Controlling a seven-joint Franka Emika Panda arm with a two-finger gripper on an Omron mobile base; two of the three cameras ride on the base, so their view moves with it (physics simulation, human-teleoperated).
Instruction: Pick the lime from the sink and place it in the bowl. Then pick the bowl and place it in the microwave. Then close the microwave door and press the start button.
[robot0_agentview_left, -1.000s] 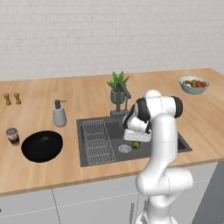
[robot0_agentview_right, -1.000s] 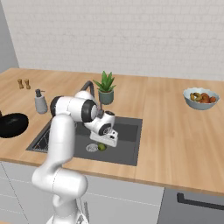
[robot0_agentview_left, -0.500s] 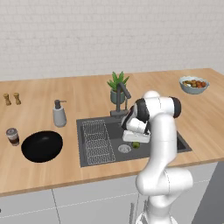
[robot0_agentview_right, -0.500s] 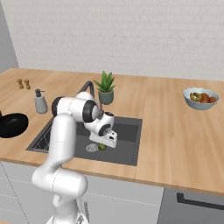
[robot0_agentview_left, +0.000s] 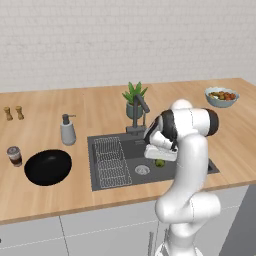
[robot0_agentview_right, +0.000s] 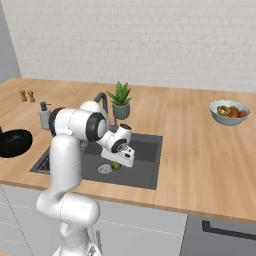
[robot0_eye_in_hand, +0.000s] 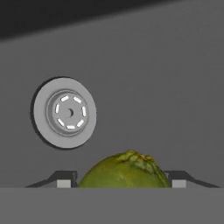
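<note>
In the hand view the lime (robot0_eye_in_hand: 124, 169) sits right between the 2 dark fingertips (robot0_eye_in_hand: 64, 179), 1 on each side of it. The end effector (robot0_eye_in_hand: 119, 180) brackets the fruit, but whether the jaws already press on it cannot be told. Beyond the lime, on the dark grey floor of the sink (robot0_eye_in_hand: 166, 87), lies the round silver drain (robot0_eye_in_hand: 65, 112).

From the left base view the arm reaches down into the sink (robot0_agentview_left: 200, 167), with the lime (robot0_agentview_left: 160, 162) just under the hand and the drain (robot0_agentview_left: 142, 170) beside it. A wire rack (robot0_agentview_left: 111, 161) fills the basin's left part. The black bowl (robot0_agentview_left: 48, 167) rests on the worktop (robot0_agentview_left: 100, 107) left of the sink, well apart from the lime. Farther back stand a soap dispenser (robot0_agentview_left: 67, 130), a faucet (robot0_agentview_left: 141, 112) and a potted plant (robot0_agentview_left: 134, 98).
</note>
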